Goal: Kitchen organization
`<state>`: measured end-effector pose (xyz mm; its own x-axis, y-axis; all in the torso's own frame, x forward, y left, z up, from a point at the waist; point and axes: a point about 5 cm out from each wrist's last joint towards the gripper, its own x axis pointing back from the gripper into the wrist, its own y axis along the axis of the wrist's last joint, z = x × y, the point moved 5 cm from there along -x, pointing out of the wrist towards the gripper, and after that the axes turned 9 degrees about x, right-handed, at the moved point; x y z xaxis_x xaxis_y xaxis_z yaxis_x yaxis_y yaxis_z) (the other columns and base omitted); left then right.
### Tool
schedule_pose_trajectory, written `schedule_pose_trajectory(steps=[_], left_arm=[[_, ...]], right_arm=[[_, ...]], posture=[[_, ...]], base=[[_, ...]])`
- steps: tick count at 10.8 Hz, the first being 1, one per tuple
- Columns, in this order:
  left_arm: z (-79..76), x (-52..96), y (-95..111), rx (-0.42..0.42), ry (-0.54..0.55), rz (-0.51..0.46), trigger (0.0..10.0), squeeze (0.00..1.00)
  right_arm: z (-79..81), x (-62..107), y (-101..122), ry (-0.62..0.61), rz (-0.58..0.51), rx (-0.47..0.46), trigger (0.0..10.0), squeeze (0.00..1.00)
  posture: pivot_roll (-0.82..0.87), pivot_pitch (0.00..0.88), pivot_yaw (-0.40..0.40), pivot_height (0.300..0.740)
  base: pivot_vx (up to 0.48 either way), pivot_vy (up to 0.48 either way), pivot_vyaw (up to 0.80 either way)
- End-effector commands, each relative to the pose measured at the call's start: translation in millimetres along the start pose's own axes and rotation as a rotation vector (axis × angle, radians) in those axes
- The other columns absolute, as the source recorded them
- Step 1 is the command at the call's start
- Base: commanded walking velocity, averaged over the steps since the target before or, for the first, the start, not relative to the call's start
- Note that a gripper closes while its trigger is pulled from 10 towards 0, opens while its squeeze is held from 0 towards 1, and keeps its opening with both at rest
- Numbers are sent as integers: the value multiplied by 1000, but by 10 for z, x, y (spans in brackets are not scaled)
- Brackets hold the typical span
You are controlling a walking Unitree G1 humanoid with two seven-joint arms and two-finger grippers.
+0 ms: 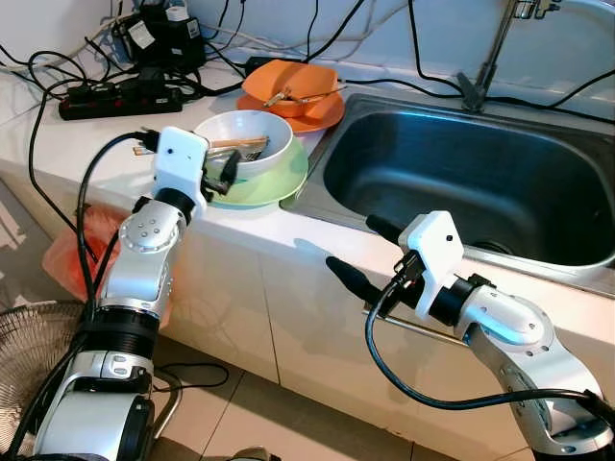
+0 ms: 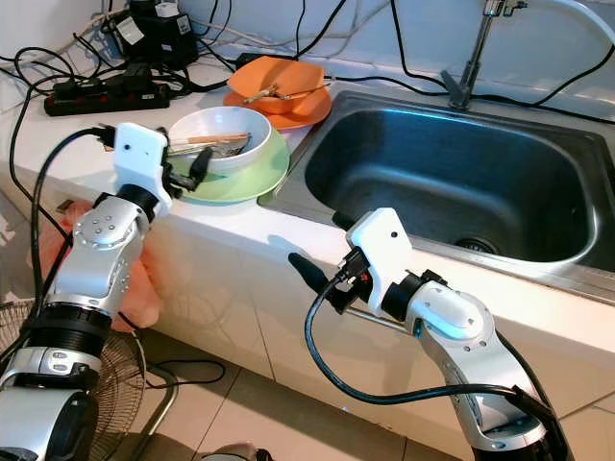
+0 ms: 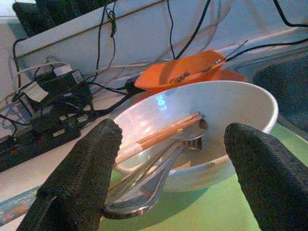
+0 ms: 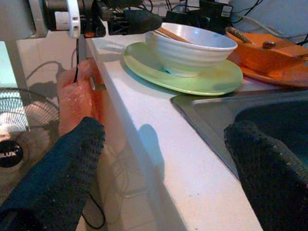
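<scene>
White bench [image 1: 240,230] runs across in front of me, with the steel sink [image 1: 461,178] set into it at about two o'clock and a tangle of cables and a black power strip [image 1: 120,96] along the wall at eleven. At twelve o'clock from my left claw [image 1: 223,175] stands the white bowl [image 1: 245,139], resting on a green plate [image 1: 274,182]; chopsticks [image 3: 161,132] and a metal spoon [image 3: 149,180] lie inside it, their ends leaning out over the rim toward me. Behind that stack, at one o'clock, an orange bowl [image 1: 288,86] sits on an orange plate [image 1: 312,117] beside the sink's corner, also carrying a utensil. My left claw is spread wide, its fingers [image 3: 82,173] just short of the white bowl's near rim, one to each side of the cutlery and gripping nothing. My right claw [image 1: 357,254] hangs spread and empty against the bench's front edge, below the sink's near corner, at five o'clock from the bowl. I judge the step in hand to be reaching for the dirty dishes, likely to shift them to the sink. Next I should ease the left claw forward, choose between rim and spoon handle, and close gently, since the loose chopsticks could roll out and the bowl could slide on the plate.
</scene>
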<state>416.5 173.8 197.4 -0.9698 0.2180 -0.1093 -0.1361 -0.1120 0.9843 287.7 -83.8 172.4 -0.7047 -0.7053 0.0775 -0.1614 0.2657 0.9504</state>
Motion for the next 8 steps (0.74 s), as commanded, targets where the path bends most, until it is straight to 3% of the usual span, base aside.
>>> schedule_pose_trajectory(steps=[1,8], left_arm=[[-38,-33,-21,1,-21,26,0,0],[-18,4,14,36,4,6,0,0]], right_arm=[[18,11,36,4,-3,9,10000,0],[31,9,43,23,1,12,10000,0]], posture=[[112,24,62,740],[112,33,52,740]], base=[[0,0,0],[0,0,0]])
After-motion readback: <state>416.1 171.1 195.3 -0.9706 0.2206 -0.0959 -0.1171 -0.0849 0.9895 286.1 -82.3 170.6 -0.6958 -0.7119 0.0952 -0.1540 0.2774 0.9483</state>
